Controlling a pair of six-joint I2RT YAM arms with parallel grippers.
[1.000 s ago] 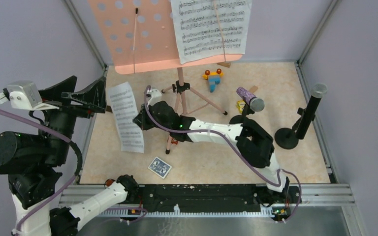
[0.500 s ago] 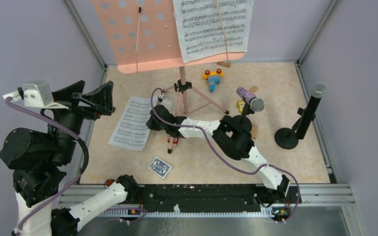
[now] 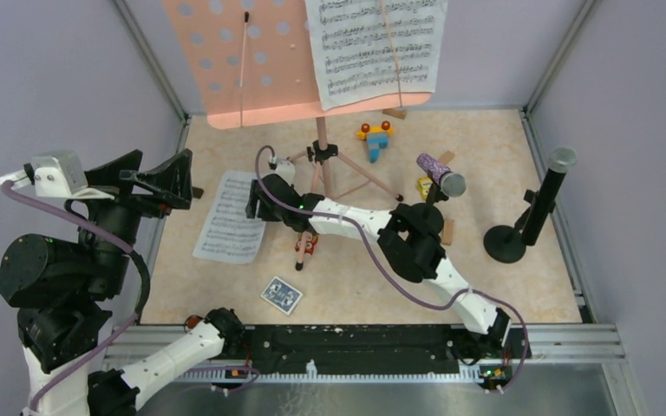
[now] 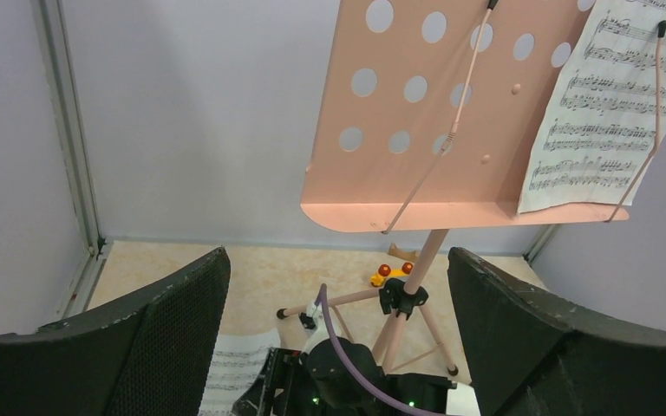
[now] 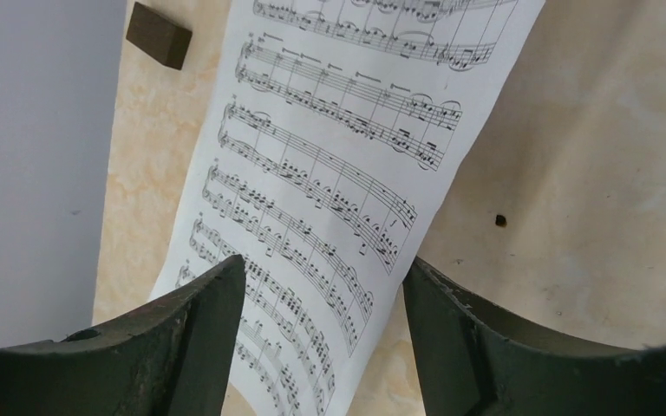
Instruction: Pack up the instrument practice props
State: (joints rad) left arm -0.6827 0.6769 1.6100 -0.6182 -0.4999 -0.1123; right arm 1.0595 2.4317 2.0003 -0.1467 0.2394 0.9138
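Observation:
The salmon-pink music rack (image 3: 243, 61) stands on its tripod at the back, with one sheet-music page (image 3: 373, 48) resting on it. A second page (image 3: 230, 217) lies flat on the floor at the left. My right gripper (image 3: 256, 204) hovers open over that page's right edge and holds nothing. The right wrist view shows the page (image 5: 329, 173) below the parted right gripper (image 5: 323, 269). My left gripper (image 3: 158, 178) is raised at the left, open and empty, facing the rack (image 4: 434, 113). A purple-glitter microphone (image 3: 440, 173) and a black grey-headed one (image 3: 548, 195) sit in their black holders.
A blue card pack (image 3: 281, 295) lies near the front. Colourful toys (image 3: 375, 139) and a wooden block (image 3: 395, 113) sit behind the tripod. A dark brown block (image 5: 159, 35) lies by the left wall. Enclosure walls close in on three sides.
The right gripper brought the loose page down from upright to flat on the floor, then opened and let it go. The left arm shifted slightly.

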